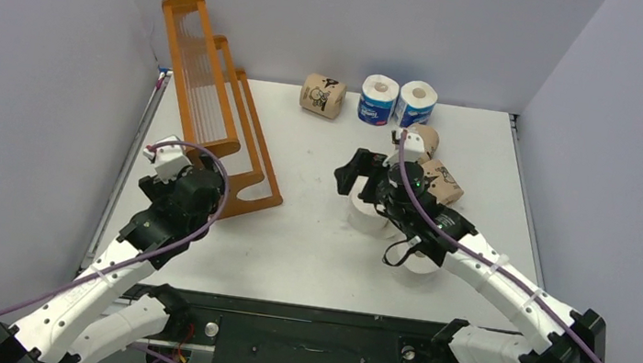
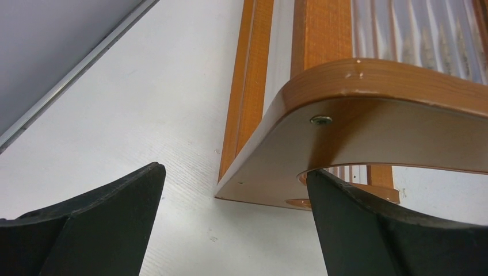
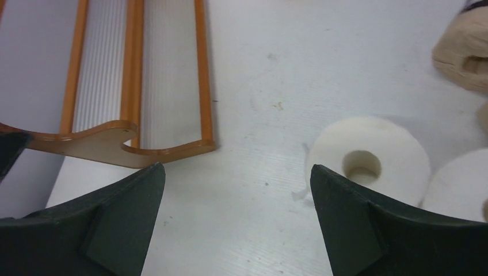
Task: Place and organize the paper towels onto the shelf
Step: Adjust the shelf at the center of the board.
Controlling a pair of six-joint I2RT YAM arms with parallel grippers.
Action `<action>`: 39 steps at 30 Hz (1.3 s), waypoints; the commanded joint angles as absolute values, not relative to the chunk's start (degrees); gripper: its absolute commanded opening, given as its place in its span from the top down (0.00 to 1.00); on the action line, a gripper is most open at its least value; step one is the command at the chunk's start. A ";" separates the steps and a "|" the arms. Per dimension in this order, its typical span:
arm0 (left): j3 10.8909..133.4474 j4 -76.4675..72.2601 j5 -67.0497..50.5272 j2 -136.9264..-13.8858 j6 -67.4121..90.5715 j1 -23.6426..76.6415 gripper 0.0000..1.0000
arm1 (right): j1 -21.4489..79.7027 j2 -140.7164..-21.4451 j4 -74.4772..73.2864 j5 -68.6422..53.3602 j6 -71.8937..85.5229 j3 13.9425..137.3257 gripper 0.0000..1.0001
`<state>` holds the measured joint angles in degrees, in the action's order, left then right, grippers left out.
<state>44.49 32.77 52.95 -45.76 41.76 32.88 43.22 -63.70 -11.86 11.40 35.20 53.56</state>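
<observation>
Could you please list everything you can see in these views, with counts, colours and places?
shelf: one, orange-brown with clear slats, left part of the table.
brown rolls: three, brown with black print; one at the far edge, two just beyond the right gripper.
blue-and-white rolls: two, side by side at the far edge.
white rolls: two visible, plain white, partly hidden under the right arm.
table: one, white.
left gripper: one, black fingers, open, at the shelf's near end.
right gripper: one, black fingers, open, by the white rolls.

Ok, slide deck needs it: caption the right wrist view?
Open right gripper over table, white roll close ahead, shelf at left.
</observation>
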 commanded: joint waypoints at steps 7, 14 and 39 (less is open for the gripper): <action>45.91 35.72 48.44 -39.29 42.31 32.41 0.03 | 44.33 -84.62 -0.88 -8.35 41.55 69.56 0.07; 44.34 38.00 43.36 -36.96 42.75 32.43 0.04 | 43.66 -100.49 4.00 -15.62 44.39 82.30 0.07; 43.57 40.48 42.93 -37.20 43.26 32.33 0.04 | 41.01 -134.33 7.55 -30.61 53.69 118.00 0.30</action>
